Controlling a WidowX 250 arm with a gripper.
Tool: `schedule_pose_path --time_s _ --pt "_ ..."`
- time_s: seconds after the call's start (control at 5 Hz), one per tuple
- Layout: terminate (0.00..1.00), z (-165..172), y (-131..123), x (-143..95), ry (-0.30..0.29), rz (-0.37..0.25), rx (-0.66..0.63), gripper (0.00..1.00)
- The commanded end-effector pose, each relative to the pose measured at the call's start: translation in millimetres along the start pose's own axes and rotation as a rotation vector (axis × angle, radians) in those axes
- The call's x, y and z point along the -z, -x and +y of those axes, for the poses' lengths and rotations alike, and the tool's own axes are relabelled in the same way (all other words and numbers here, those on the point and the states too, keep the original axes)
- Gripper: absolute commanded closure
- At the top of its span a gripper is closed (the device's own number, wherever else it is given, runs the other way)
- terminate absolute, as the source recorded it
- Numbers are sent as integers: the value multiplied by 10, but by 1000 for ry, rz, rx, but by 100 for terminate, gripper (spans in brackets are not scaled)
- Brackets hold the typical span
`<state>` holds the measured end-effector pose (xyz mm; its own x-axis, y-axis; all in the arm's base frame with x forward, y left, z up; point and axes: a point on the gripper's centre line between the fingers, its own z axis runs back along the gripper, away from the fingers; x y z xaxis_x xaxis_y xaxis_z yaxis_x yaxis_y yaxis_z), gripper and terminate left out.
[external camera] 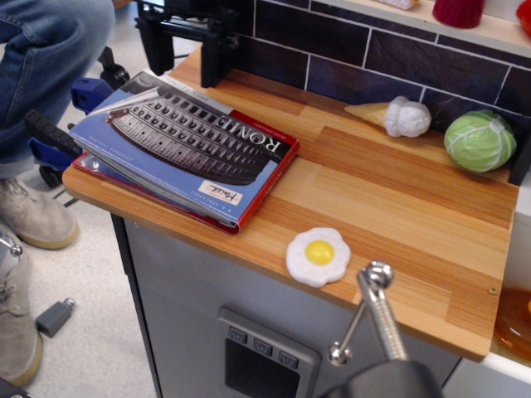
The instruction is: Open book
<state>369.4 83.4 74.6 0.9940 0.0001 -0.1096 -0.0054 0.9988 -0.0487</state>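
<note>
The black two-fingered claw (180, 51) hung at the top left of the view, above the far corner of the large flat book with the blue cover, grey Colosseum photograph and "ROME" title (187, 143). Its two dark fingers (209, 65) pointed downward and stood well apart, so the claw was wide and held nothing; whether a fingertip touched the book could not be told.

The book lay closed on the left end of the light wooden surface (390, 207), its near left corner reaching past the surface edge. A red edge showed along the book's right side, a small white label sat near its front corner, and white page edges were visible along its front side.

To the right of the book and near the front edge of the surface lay a white toy fried egg with a yellow yolk (319, 255), apart from the book. Farther right of the book, against the dark tiled back wall (332, 50), lay a toy ice-cream cone with a white scoop (393, 115), and beside it a round green toy cabbage (479, 140). Left of the book, off the surface, a person's blue-jeaned leg (46, 58) was visible.
</note>
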Motion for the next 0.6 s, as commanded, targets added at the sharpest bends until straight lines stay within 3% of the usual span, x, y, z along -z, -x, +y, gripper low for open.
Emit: schedule_pose_path --time_s 0.0,0.4 --pt "0 300 -102 -267 -73 -59 33 0" --pt "0 586 -64 -218 -96 -32 25 0"
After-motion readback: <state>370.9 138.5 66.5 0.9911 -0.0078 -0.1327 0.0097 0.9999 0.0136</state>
